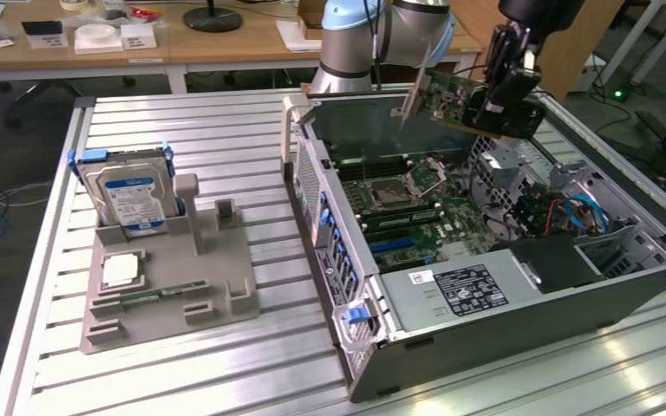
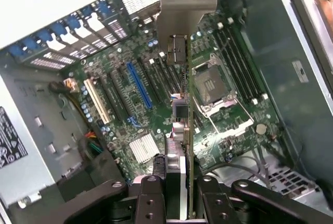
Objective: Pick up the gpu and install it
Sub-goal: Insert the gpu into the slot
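Pick is done, install isn't. The slotted alu table (image 1: 194, 130) carries the open PC case (image 1: 506, 347) on the exterior view's right, with the mobo (image 1: 426, 217) exposed on its floor. On the exterior view's left is the grey parts fixture (image 1: 229, 277). It holds an upright hard drive w/ blue label (image 1: 128, 195), so the card's spot there looks vacated.

The gpu (image 1: 451, 94) hangs in the air above the rear part of the case, well clear of the mobo and tilted, with its silver bracket (image 1: 415, 87) toward the arm base. The gripper (image 1: 506, 100) has it by the opposite end, jaws narrowed onto the card's thickness and clamped on it. No contact w/ any slot yet. Judgement: roughly halfway. Lift and carry are finished; lining up, lowering and seating are left.

Views differ:
- The exterior view gives height above the case, the tilt and the fixture.
- The wrist view looks down along the card edge-on. Finger pads (image 2: 151, 198) squeeze it from both sides.
- It also shows the bracket (image 2: 179, 5) at the far end and what lies beneath: expansion slots incl. the long blue slot (image 2: 139, 86), and the bare CPU socket (image 2: 210, 86).
- There the card's line falls between socket and blue slot, not over the blue slot.
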Motion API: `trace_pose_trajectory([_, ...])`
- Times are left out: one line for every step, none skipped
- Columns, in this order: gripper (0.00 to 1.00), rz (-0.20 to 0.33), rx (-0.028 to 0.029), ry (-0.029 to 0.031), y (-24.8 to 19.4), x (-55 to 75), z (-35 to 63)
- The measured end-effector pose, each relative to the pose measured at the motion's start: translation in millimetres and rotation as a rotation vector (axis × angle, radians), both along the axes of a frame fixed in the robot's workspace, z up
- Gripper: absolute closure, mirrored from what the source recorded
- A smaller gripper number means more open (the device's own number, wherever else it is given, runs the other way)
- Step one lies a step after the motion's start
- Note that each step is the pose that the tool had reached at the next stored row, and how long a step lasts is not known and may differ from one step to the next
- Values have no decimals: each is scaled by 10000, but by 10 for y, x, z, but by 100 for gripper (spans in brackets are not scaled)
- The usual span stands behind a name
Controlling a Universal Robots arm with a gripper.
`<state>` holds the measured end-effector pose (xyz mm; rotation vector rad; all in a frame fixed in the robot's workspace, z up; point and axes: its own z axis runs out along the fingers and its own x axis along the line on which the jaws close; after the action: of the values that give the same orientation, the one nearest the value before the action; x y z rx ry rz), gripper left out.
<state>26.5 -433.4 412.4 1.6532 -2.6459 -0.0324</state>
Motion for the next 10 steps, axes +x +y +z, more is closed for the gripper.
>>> trace_pose_trajectory([72, 162, 0, 0, 0, 0, 0])
trace_pose_trajectory([72, 327, 0, 0, 0, 0, 0])
trace_pose_trajectory([72, 491, 0, 0, 0, 0, 0])
trace_pose_trajectory([72, 665, 1, 0, 0, 0, -1])
trace_pose_trajectory([72, 828, 0, 0, 0, 0, -1])
trace_pose_trajectory([72, 991, 0, 0, 0, 0, -1])
trace_pose_trajectory([72, 1153, -1, 0, 0, 0, -1])
trace_pose_trajectory([72, 1318, 0, 0, 0, 0, -1])
trace_pose_trajectory([72, 1491, 0, 0, 0, 1, -2])
trace_pose_trajectory([72, 1665, -1, 0, 0, 1, -1])
